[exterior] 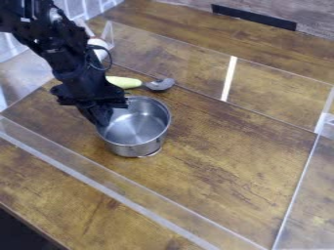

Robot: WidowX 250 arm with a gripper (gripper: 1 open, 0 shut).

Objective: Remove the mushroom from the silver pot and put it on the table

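Observation:
The silver pot [141, 132] stands on the table [235, 146] left of centre, and its shiny inside looks bare where it shows. My black gripper [101, 105] comes down from the upper left and sits at the pot's left rim, shut on that rim as far as I can see. The mushroom is not in view; the gripper covers the near-left part of the pot's inside.
A spoon with a long yellow-green handle [121, 81] and a small grey head lies just behind the pot. Clear acrylic rails cross the table: one upright panel [229, 78] at the back, a long rail [144, 195] in front, another [298, 200] at the right.

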